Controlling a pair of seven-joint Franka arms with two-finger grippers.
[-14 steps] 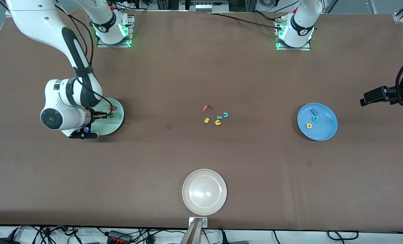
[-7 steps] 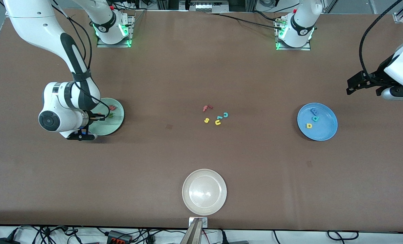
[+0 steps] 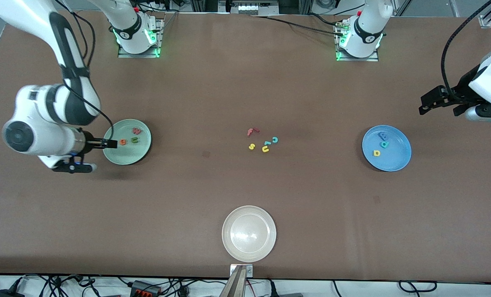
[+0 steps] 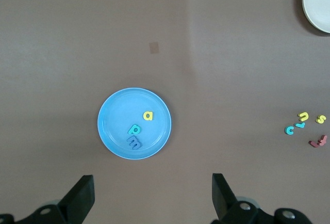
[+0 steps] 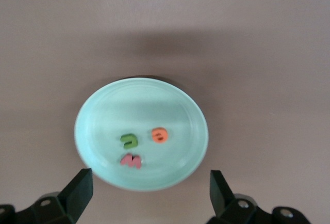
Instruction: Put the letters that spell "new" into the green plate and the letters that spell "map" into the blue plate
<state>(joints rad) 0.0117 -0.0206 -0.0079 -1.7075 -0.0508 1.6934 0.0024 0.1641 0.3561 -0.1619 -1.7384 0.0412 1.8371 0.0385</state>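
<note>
The green plate (image 3: 126,159) lies toward the right arm's end of the table and holds the orange "e" (image 3: 123,142), olive "n" (image 3: 135,140) and pinkish "w" (image 3: 136,130). My right gripper (image 3: 106,143) hangs open and empty over the plate's outer edge; its wrist view shows the green plate (image 5: 103,105) with the "n" (image 5: 130,141), "e" (image 5: 160,134) and "w" (image 5: 132,161). The blue plate (image 3: 394,163) holds the blue "m" (image 3: 382,135), teal "a" (image 3: 384,144) and yellow "a" (image 3: 376,153). My left gripper (image 3: 428,105) waits open, up beside the blue plate (image 4: 113,126).
Loose letters lie mid-table: a red "f" (image 3: 252,131), teal "c" (image 3: 275,140), teal "l" (image 3: 267,143), yellow "u" (image 3: 265,149) and yellow "s" (image 3: 251,146). A white plate (image 3: 249,251) sits near the table edge closest to the front camera.
My right gripper opened and drew back from over the green plate toward the table's end; the orange "e" now lies in the plate. My left arm shifted slightly.
</note>
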